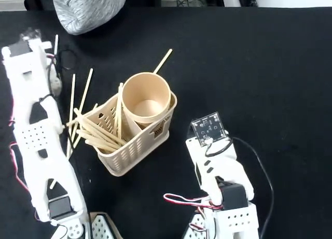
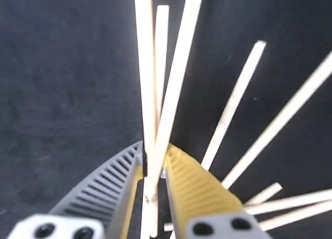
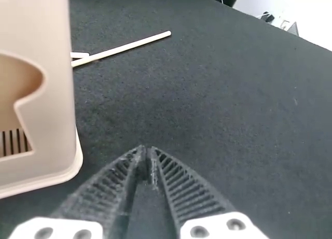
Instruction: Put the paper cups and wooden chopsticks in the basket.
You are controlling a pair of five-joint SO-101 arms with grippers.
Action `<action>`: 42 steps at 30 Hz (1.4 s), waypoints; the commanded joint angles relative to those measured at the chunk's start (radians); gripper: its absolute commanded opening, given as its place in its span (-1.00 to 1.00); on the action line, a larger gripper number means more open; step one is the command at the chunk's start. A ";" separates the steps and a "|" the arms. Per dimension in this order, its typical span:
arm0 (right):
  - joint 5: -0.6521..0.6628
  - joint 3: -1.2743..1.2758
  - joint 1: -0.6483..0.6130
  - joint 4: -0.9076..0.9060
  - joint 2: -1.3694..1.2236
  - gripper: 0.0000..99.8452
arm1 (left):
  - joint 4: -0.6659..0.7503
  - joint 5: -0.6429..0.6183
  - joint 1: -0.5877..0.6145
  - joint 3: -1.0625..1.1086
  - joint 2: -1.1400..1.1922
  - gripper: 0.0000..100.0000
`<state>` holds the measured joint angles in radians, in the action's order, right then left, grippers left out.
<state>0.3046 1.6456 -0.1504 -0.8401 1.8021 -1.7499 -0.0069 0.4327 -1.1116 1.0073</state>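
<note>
A beige slotted basket point(image 1: 127, 158) stands mid-table with a paper cup point(image 1: 146, 99) upright in its far end and several wooden chopsticks point(image 1: 101, 132) leaning in its near end. More chopsticks point(image 1: 71, 101) lie on the black table to the basket's left, beside the white left arm point(image 1: 36, 135). My left gripper point(image 2: 154, 156) is shut on a few chopsticks point(image 2: 155, 94) that stick out past its tips. One chopstick point(image 1: 162, 61) lies behind the cup. My right gripper point(image 3: 146, 155) is shut and empty, low over the table next to the basket's wall point(image 3: 36, 120).
A grey bundle point(image 1: 88, 8) lies at the table's far left edge. The right arm point(image 1: 218, 171) stands right of the basket with red and black cables at its base. The loose chopstick point(image 3: 124, 44) lies beyond the basket corner. Bare black table stretches to the right.
</note>
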 commanded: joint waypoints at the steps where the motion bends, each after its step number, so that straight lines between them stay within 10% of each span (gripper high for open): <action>1: -0.005 -0.035 0.014 0.011 0.091 -0.98 | -0.012 0.046 0.015 0.059 -0.212 -0.94; 17: -0.003 -0.033 0.014 0.012 0.091 -0.98 | 0.075 0.057 0.035 0.664 -0.993 -0.94; 33: -0.003 -0.033 0.014 0.012 0.091 -0.98 | 0.663 -0.029 0.024 1.489 -1.956 -0.94; 42: -0.003 -0.033 0.014 0.012 0.091 -0.98 | 0.795 -0.084 -0.234 1.669 -2.395 -0.94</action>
<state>0.3046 1.6456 -0.1504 -0.8401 1.8021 -1.0073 -0.0775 0.3422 0.4948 -1.2160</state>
